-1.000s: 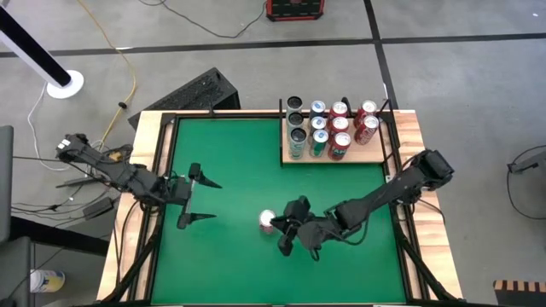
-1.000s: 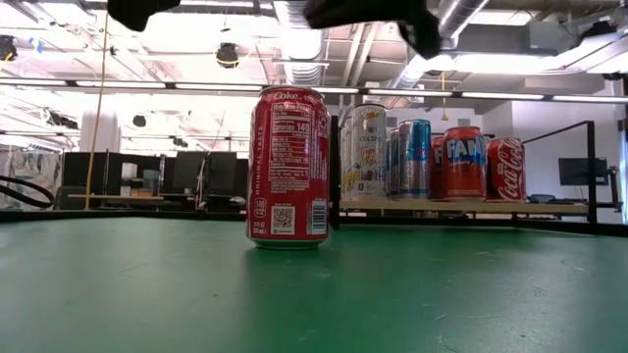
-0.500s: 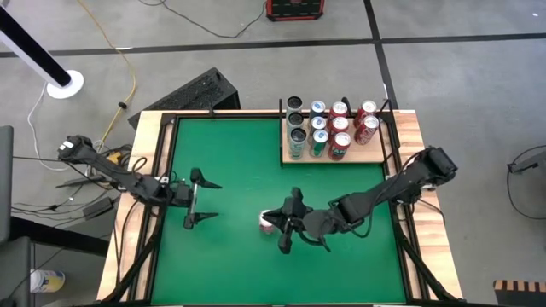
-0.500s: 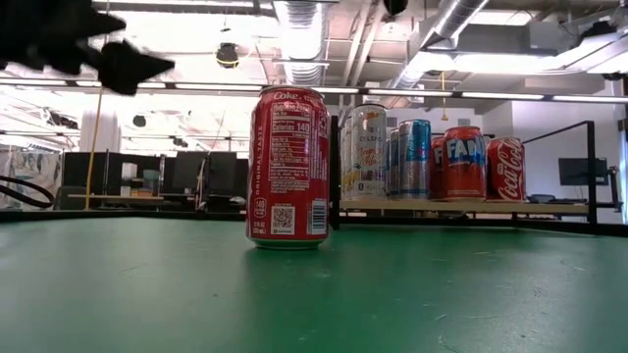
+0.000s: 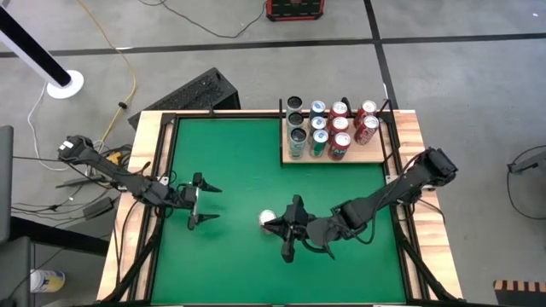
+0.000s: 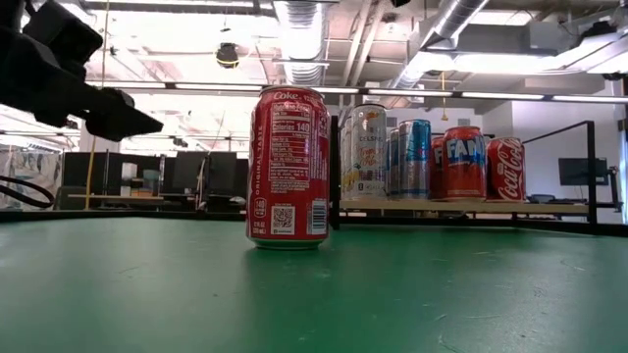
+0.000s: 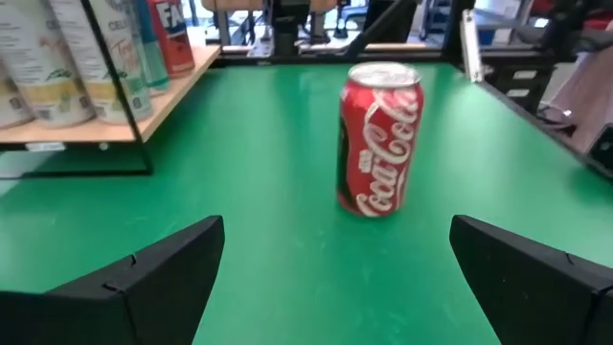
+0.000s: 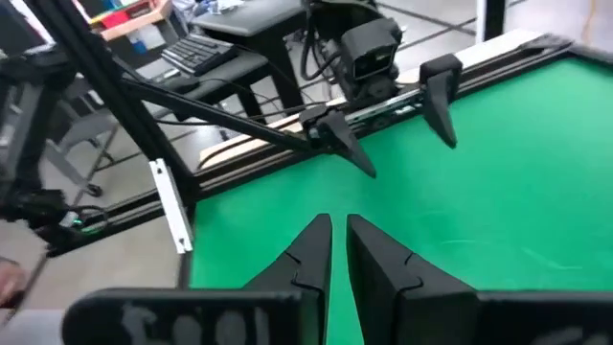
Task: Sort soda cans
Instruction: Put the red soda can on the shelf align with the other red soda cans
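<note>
One red Coke can is stood upright alone on the green table.
It is faced by the left gripper, spread wide and empty. The right gripper, nearly closed on nothing, is held high above the table. Other cans are kept on the wooden tray.

Glossy red metal Coke can with dull silver top, ahead of the wide-open left gripper, matt green table mat, pale wooden tray, matt black plastic fingers.
</note>
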Robot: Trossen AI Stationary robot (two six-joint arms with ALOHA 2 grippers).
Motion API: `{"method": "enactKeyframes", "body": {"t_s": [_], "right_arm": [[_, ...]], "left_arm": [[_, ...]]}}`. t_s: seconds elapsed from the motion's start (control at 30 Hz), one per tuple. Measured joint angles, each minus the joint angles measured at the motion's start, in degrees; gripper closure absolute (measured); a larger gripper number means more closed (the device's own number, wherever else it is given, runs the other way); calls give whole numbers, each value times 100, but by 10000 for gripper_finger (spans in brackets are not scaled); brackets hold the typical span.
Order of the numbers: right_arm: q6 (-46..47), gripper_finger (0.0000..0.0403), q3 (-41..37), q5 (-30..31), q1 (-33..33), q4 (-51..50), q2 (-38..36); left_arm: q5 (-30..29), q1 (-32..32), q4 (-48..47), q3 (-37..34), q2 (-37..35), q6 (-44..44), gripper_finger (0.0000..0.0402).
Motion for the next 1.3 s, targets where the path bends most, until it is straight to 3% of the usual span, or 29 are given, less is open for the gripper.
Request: {"method": "enactKeyframes", "body": {"t_s": [0.2,0.5,0.63,0.9,1.0,1.1,1.2,1.3], "right_arm": [[-108,304,0,383,83,-206,0],[-42,144,-2,171,29,-507,0],[148,100,-2,153,27,-487,0],[1001,86,-2,10,-85,-490,0],[1162,86,-2,-433,-180,-646,0],[715,86,1,-830,-261,-594,7],[376,86,60,-444,-161,-625,7],[72,86,139,517,118,-959,7]], "left_arm": [[-315,6,-136,-2,2,-143,10],[-410,6,-131,18,2,85,10],[-410,6,-272,42,1,97,10],[-410,6,-878,57,2,98,10],[-408,6,-1235,58,2,98,10],[-407,6,-1559,66,2,98,10],[-402,6,-1866,71,8,99,10],[-391,6,-1856,74,30,106,10]]}}
